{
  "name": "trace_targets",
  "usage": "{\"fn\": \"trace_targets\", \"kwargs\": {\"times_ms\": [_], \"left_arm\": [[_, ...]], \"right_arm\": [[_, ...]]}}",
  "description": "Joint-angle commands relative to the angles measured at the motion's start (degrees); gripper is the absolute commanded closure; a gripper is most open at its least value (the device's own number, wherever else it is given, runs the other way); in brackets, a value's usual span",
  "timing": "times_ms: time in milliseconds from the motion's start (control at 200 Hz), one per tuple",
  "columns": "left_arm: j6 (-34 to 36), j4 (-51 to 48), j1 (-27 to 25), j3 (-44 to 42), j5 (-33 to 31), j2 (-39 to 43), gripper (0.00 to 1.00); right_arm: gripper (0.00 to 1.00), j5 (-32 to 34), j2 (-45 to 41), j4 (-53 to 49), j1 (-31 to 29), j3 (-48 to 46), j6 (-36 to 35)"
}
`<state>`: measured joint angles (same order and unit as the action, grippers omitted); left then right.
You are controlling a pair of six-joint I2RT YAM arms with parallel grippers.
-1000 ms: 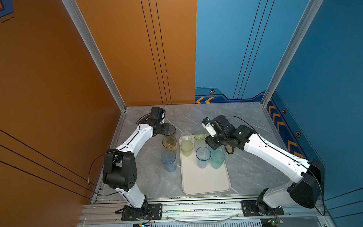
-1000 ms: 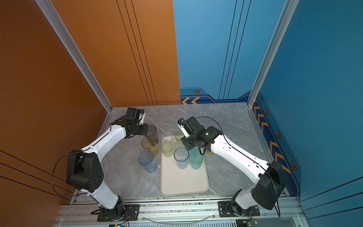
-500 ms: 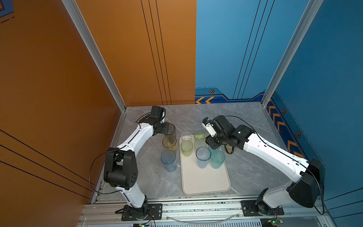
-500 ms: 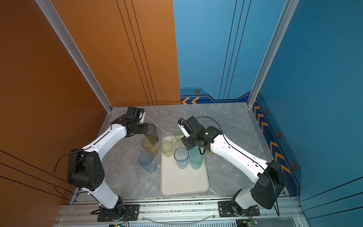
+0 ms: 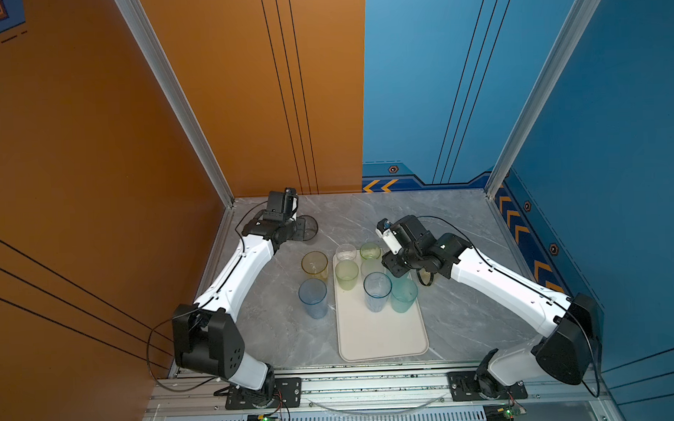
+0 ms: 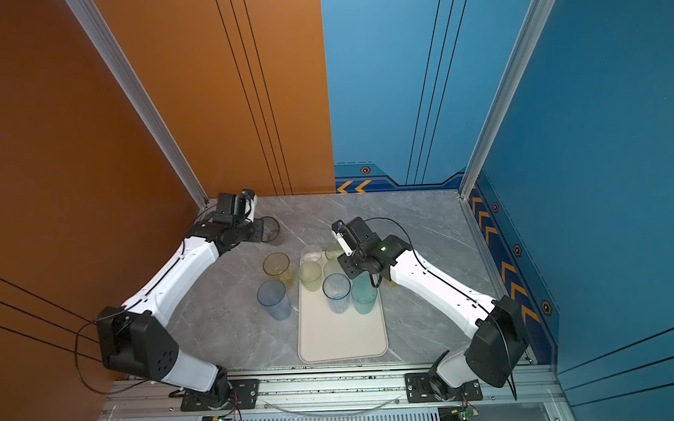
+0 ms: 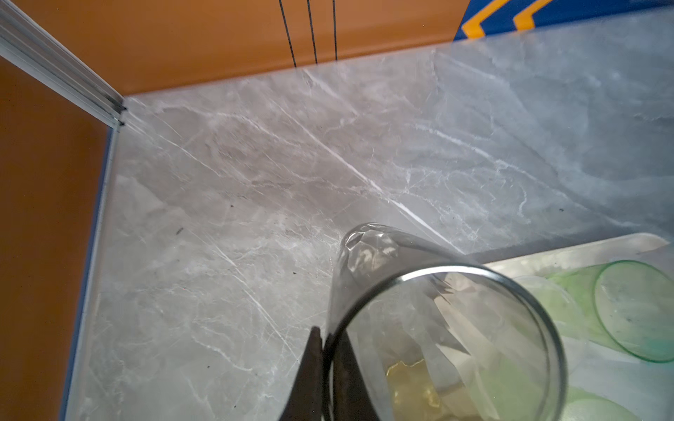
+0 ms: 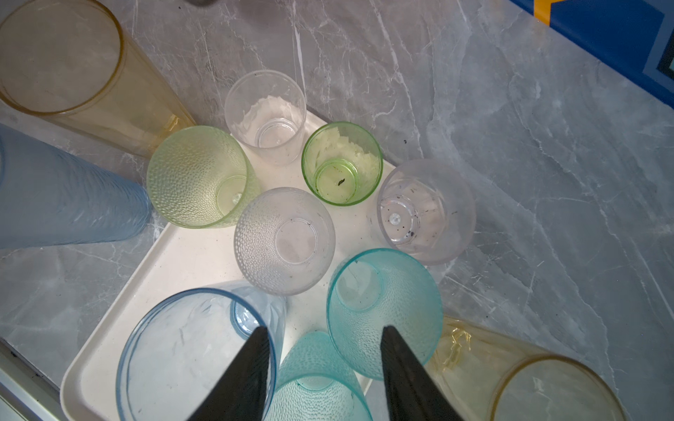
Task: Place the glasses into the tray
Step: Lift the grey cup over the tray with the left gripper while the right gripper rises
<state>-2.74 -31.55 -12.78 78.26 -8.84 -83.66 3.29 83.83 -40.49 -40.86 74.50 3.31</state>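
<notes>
My left gripper point(image 5: 295, 231) point(image 7: 325, 359) is shut on the rim of a smoky grey glass point(image 5: 308, 228) point(image 7: 437, 328) near the table's far left corner, one finger inside the wall and one outside. The cream tray point(image 5: 382, 333) point(image 8: 175, 269) holds several glasses: a short clear one point(image 5: 345, 251), a short green one point(image 5: 370, 250), a tall green one point(image 5: 346, 273), a light blue one point(image 5: 377, 287) and a teal one point(image 5: 404, 294). My right gripper point(image 5: 396, 269) point(image 8: 324, 330) hangs open above the teal glasses point(image 8: 383, 310), holding nothing.
A yellow glass point(image 5: 314, 263) and a blue glass point(image 5: 312, 295) stand on the marble just left of the tray. Another yellow glass point(image 8: 529, 382) lies under my right arm beside the tray. A round clear glass point(image 8: 426, 211) sits at the tray's far corner. Walls close in the back and sides.
My left gripper and the grey glass have shifted slightly toward the far left corner. The right arm has not moved.
</notes>
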Motion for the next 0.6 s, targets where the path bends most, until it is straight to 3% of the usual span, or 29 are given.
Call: {"fn": "trace_targets", "kwargs": {"times_ms": [0,170,596], "left_arm": [[1.35,-0.32,-0.85,0.95,-2.24,6.86,0.95],[1.59,-6.77,-5.49,3.58,-1.03,13.22,0.94],[1.68,-28.93,-27.02,14.71,-5.71,17.37,0.93]], "right_arm": [[0.51,1.60,-2.45,1.70,0.30,-1.04,1.44],[0.52,2.79,-5.58,4.70,3.07,-3.20,3.63],[0.51,-0.21,-15.97,10.74,11.22,-9.97,12.30]]}}
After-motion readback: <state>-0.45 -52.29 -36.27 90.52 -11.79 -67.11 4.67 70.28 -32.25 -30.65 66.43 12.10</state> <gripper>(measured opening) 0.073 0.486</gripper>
